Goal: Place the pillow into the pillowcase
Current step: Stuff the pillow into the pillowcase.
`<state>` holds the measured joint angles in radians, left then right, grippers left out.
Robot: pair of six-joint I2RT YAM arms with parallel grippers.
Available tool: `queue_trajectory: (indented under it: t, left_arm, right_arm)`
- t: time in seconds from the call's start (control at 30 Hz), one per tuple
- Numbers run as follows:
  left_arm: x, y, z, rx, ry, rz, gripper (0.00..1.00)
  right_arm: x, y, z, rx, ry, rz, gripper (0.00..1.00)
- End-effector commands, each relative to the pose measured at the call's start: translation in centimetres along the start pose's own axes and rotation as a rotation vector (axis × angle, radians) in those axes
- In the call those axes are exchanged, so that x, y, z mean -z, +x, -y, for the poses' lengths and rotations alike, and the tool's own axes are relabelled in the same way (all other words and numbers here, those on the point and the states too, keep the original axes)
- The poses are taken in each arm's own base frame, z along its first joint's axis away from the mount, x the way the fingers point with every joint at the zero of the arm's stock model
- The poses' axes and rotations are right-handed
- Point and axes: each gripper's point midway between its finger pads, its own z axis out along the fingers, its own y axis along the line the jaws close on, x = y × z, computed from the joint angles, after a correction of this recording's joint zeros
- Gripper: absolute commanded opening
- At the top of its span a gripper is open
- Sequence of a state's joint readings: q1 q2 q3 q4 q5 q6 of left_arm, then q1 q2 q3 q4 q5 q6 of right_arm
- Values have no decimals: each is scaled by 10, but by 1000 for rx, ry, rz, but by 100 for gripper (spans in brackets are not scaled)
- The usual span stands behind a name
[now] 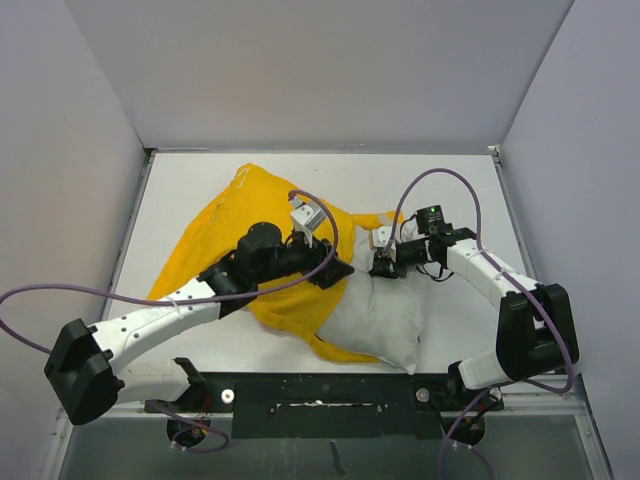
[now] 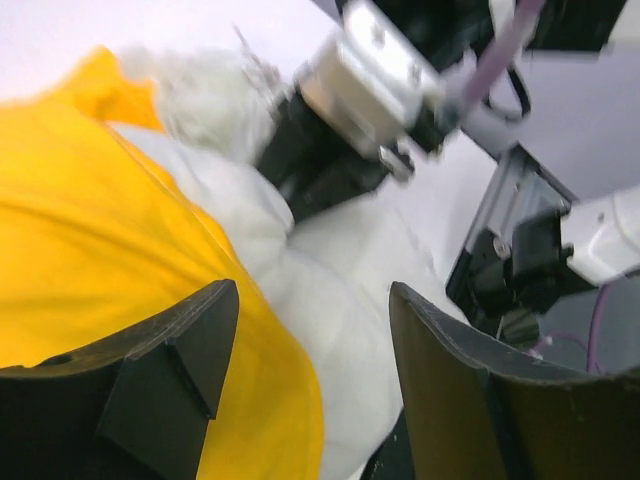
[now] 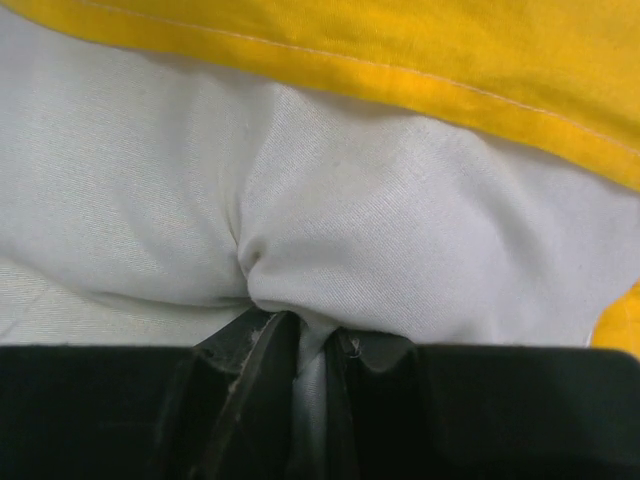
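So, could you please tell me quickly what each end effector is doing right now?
Left end effector: open.
Right end effector: closed on the pillow.

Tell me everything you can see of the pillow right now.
The pillow is plump, off-white woven cloth, wrinkled and lying flat. Its left part sits inside the yellow pillowcase; the right end sticks out bare on the right side. The right pincer is shut on a pinched fold of it beside the pillowcase's hem. The left pincer stands open over it, gripping nothing.
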<state>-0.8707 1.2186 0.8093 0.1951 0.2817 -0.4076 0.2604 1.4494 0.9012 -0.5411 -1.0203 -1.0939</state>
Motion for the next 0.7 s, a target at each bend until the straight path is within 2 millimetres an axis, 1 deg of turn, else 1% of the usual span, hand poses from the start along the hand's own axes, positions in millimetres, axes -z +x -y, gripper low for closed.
queue_trajectory:
  t: [0.0,0.07,0.17,0.3,0.37,0.47,0.5,0.6,0.67]
  left_arm:
    - [19,-58,-15,-44,-202,1,60]
    - [13,-64,-26,-48,-290,-55,59]
    - [-4,-59,-46,-51,-383,-144,59]
    - [-31,-55,-60,-57,-411,-196,59]
    - [-48,-56,-64,-62,-410,-218,59]
    - [-66,-51,-74,-71,-426,-266,59]
    - [-70,-48,-76,-75,-433,-284,56]
    - [-76,-42,-84,-82,-451,-324,29]
    - [-76,-42,-85,-84,-453,-329,10]
  right_arm:
    - [-3,-5,-21,-84,-65,40,13]
    - [-1,-8,-19,-93,-61,55,13]
    - [4,-11,-17,-108,-49,82,13]
    - [10,-10,-14,-123,-33,97,13]
    - [11,-11,-14,-122,-29,102,13]
    - [12,-12,-14,-119,-29,107,13]
    - [11,-11,-14,-122,-30,107,13]
    - [11,-10,-14,-128,-33,104,13]
    - [9,-8,-13,-133,-32,99,13]
